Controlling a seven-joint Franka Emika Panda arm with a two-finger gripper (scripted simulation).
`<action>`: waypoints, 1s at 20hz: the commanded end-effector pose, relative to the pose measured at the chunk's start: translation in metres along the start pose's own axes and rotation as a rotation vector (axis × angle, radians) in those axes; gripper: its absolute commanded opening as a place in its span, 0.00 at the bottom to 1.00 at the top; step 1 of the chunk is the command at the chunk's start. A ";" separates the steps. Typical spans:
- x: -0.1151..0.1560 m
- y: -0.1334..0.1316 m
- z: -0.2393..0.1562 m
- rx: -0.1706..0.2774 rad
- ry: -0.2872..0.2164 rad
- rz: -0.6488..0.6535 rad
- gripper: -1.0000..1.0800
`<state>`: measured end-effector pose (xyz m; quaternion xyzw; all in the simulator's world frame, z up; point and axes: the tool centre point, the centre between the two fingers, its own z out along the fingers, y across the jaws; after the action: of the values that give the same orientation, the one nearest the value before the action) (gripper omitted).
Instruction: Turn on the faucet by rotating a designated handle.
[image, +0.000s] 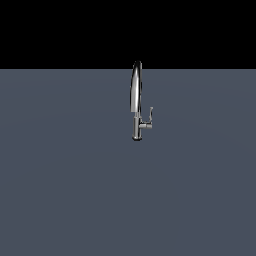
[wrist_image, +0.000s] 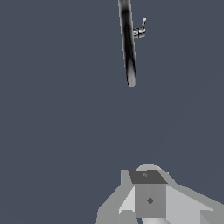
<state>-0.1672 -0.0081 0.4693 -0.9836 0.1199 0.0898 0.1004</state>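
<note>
Fingers (wrist_image: 149, 194) visible only in the wrist view as 1 grey blocky mass, the dark pad face with its small diamond mark turned toward the camera; no gap to be seen between them, so spread impossible to tell. Nothing visibly held. Gripper (wrist_image: 148, 197) well apart from the faucet (wrist_image: 127, 43), with bare slate-grey floor (wrist_image: 57, 113) between the 2. Not in view at all from the exterior camera.

Faucet (image: 136, 100) standing upright on the grey floor (image: 60, 190) in the exterior view, slightly right of centre, tall narrow arched spout rising from a thin cylindrical base and its top just crossing into the black background (image: 60, 30). Chrome surface streaked bright and dark.

Handle (image: 147, 120) sticking out from the base toward the exterior view's right: 1 short horizontal stub, then a thin upturned tip, low on the faucet and well below the arch. Seen in the wrist view as a small bright lever (wrist_image: 140, 28) just beside the long dark spout, untouched.
</note>
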 end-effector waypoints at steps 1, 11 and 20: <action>0.016 -0.001 0.001 0.034 -0.031 0.036 0.00; 0.080 -0.001 0.012 0.175 -0.160 0.178 0.00; 0.138 0.005 0.030 0.309 -0.282 0.309 0.00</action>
<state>-0.0502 -0.0336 0.4173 -0.9125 0.2558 0.2115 0.2392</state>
